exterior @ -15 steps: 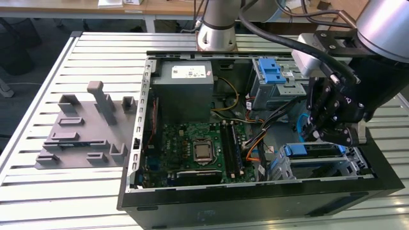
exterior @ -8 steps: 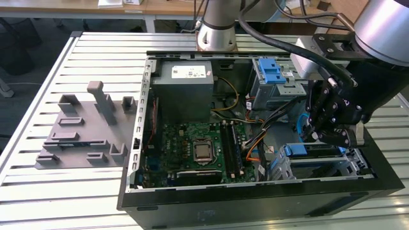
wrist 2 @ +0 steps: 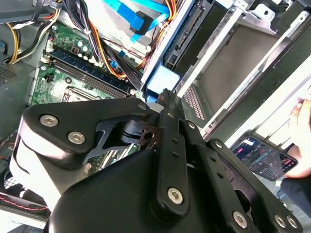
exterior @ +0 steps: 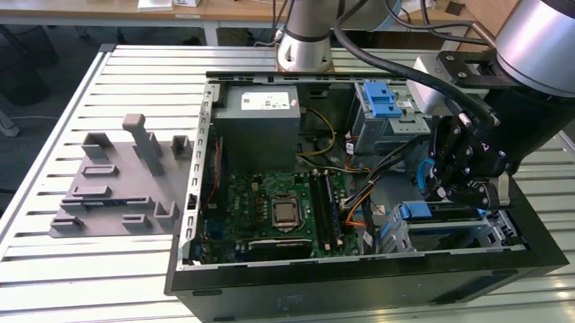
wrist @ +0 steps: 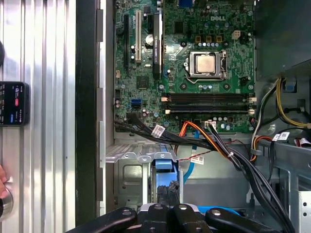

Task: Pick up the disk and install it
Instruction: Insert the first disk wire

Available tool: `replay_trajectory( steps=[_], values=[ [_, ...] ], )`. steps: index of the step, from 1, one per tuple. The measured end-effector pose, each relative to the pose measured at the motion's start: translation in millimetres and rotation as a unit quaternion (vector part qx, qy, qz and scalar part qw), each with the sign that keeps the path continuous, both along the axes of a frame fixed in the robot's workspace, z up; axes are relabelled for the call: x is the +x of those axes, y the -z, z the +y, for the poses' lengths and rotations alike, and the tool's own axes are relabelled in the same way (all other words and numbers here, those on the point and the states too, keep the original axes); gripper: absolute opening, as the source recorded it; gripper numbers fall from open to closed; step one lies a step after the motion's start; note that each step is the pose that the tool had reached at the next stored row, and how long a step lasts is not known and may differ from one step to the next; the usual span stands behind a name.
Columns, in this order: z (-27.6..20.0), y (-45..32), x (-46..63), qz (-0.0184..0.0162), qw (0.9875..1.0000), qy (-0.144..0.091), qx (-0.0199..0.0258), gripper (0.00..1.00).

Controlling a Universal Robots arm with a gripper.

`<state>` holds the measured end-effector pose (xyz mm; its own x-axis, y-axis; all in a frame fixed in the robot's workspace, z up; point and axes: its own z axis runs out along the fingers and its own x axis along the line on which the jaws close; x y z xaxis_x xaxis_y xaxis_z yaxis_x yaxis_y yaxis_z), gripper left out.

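Black gripper (exterior: pixel 460 195), lowered into the drive bay (wrist: pixel 127 177) at one corner of an open computer case (exterior: pixel 359 282). Its fingers (wrist 2: pixel 167 111) are pressed close together; the second wrist view shows no gap at the tips. The disk (exterior: pixel 419 210) stands on edge in the bay, directly at the fingertips, with its blue carrier frame facing them. Whether the tips actually touch the frame cannot be told.

Orange and black cables (wrist: pixel 209 138) pass close beside the fingers, between them and the green motherboard (exterior: pixel 269 205), which lies farther off toward the exterior view's left. A blue ridged latch (exterior: pixel 382 101) sits on the upper cage, apart from the fingers. The grey metal box (exterior: pixel 262 111) with a white sticker stands well away from them, at the far side of the case.

Outside the case, far from the fingers, a grey fixture (exterior: pixel 117 182) rests on the slatted metal table (exterior: pixel 54 269). On the near side of the bay wall, a person's hand (wrist 2: pixel 303 131) holds a phone (wrist 2: pixel 260 155) just outside the case.
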<state>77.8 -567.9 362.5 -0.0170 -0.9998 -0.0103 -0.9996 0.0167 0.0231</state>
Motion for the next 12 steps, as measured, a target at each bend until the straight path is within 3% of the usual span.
replay_trajectory(
  steps=[10,12],
  values=[
    [0.0,0.7,2.4,0.0000,1.0000,0.000,0.0001,0.11],
    [-0.1,0.8,7.3,0.0000,1.0000,0.000,0.0001,0.11]
  ],
)
